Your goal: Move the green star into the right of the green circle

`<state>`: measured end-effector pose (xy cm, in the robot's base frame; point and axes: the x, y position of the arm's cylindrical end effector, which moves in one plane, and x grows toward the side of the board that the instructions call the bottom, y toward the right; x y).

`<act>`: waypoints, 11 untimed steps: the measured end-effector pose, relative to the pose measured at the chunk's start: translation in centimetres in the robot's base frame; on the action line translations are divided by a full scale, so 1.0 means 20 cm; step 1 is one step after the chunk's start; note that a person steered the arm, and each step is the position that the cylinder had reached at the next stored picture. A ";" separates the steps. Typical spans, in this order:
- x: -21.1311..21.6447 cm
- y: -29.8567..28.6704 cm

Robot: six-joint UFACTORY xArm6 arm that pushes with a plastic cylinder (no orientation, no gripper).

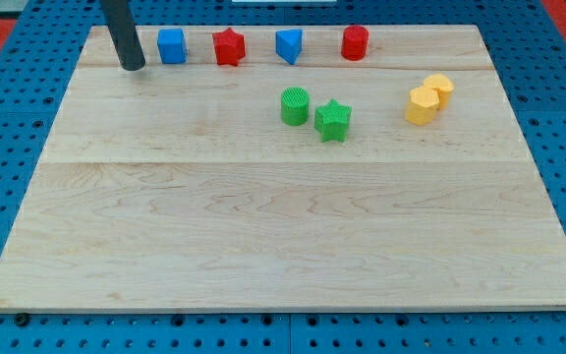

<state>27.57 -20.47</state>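
The green star (332,120) lies on the wooden board right of centre, toward the view's top. The green circle (295,105) stands just to its left and slightly higher; the two nearly touch. My tip (133,66) is at the view's top left, just left of the blue square block (171,45), far from both green blocks.
Along the top edge lie a red star (229,46), a blue triangle-like block (289,45) and a red round block (355,42). Two yellow blocks (428,98) touch each other at the right. The wooden board (263,236) rests on a blue pegboard.
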 end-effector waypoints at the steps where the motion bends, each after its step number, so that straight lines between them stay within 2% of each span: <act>1: 0.17 0.26; 3: 0.70 0.75; 4: 0.80 1.03; 5: 0.81 1.28; 6: 0.76 1.40; 7: 0.71 1.40; 9: 0.83 1.38; 10: 0.67 1.42; 11: 0.64 1.41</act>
